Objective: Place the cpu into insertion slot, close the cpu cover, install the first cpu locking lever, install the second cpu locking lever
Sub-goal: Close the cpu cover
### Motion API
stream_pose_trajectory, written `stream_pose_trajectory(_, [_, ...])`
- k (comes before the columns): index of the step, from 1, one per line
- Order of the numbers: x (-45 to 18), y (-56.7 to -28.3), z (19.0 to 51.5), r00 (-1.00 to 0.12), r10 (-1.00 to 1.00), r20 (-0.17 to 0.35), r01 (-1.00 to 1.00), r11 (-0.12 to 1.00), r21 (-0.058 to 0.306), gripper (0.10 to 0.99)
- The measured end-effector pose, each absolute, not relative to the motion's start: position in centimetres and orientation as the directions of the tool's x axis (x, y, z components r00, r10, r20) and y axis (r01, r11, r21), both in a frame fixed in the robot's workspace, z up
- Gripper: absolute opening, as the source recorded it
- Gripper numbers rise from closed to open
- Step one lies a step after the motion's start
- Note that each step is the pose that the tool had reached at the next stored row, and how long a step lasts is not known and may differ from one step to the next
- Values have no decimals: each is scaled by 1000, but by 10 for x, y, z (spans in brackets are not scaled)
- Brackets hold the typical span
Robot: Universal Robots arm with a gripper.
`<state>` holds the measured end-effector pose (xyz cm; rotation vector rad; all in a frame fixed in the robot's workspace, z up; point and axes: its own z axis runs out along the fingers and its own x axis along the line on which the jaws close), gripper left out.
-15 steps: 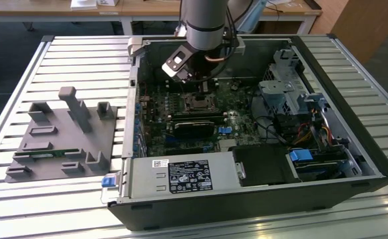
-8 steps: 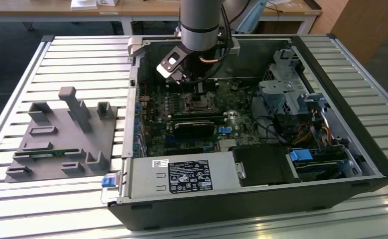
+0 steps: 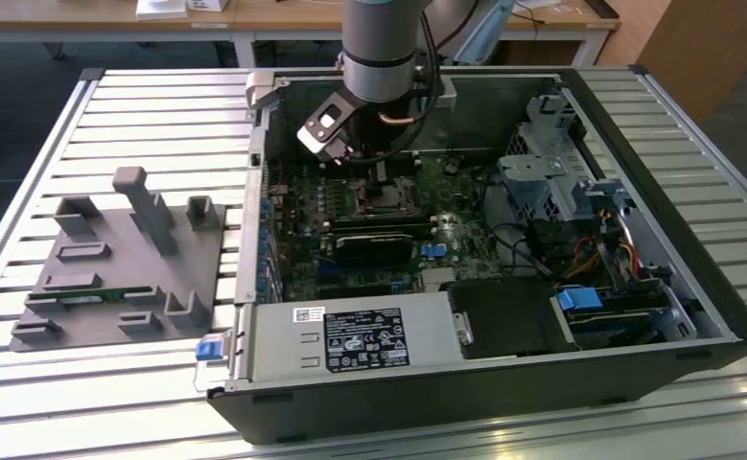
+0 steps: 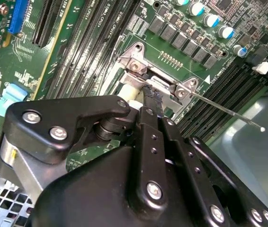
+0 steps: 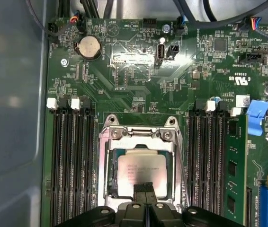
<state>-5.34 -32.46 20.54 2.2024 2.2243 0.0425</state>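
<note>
The cpu (image 5: 141,172), a small square chip with a silvery-beige top, lies in its socket on the green motherboard (image 5: 124,71). The cpu cover (image 5: 138,134), a silver frame, lies down around it. My gripper (image 5: 146,188) is shut, its black fingertips together over the chip's edge and the cover's rim. In the second wrist view the gripper (image 4: 149,92) tips meet the cover's tab between two silver hinge brackets. A thin wire locking lever (image 4: 228,112) sticks out free from the socket. In the exterior view the gripper (image 3: 376,187) reaches down into the open computer case.
Black memory slots (image 5: 70,161) flank the socket, with a green memory stick (image 5: 235,165) in one. Case walls, a drive cage (image 3: 552,172), cables and the power supply (image 3: 347,340) surround the board. A grey fixture (image 3: 117,268) sits on the slatted table at the exterior view's left.
</note>
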Motion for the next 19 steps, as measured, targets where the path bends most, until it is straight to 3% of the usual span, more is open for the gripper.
stream_pose_trajectory(19, [-43,-322,207,-10,1000,13,1000,10,26,106])
